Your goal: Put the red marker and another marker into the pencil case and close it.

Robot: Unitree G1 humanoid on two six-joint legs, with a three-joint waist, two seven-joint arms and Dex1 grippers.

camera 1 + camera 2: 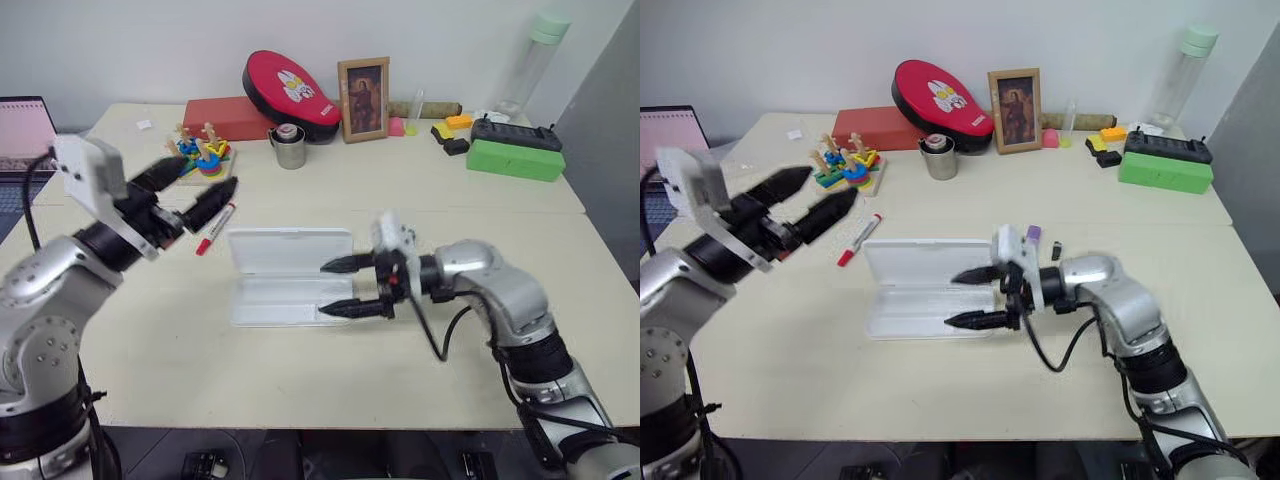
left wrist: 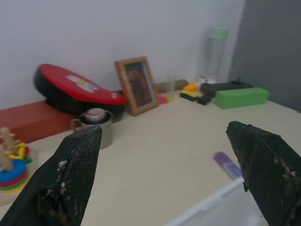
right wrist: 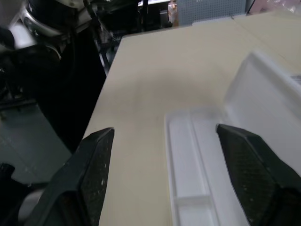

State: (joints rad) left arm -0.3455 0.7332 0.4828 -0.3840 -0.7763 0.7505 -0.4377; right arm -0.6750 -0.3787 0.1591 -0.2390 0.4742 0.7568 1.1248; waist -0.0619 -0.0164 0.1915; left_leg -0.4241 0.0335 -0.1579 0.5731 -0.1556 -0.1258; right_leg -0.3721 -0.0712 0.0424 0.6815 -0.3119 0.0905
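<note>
The white pencil case (image 1: pixel 283 280) lies open at the table's middle, lid folded back, and its tray (image 3: pixel 193 160) is bare white. To its left lies the red marker (image 1: pixel 215 230). The purple marker (image 1: pixel 1033 235) rests behind my right wrist, right of the case. My left gripper (image 1: pixel 210 172) hovers open above the red marker, with nothing between its fingers. My right gripper (image 1: pixel 321 290) points left over the right end of the case, open and empty.
A stacking-ring toy (image 1: pixel 203 155), a metal cup (image 1: pixel 289 146), a red flat box (image 1: pixel 225 115), a red pad (image 1: pixel 290 90) and a photo frame (image 1: pixel 363 98) stand at the back. A green box (image 1: pixel 515 160) is at the back right. A tiny dark piece (image 1: pixel 1056 250) lies beside the purple marker.
</note>
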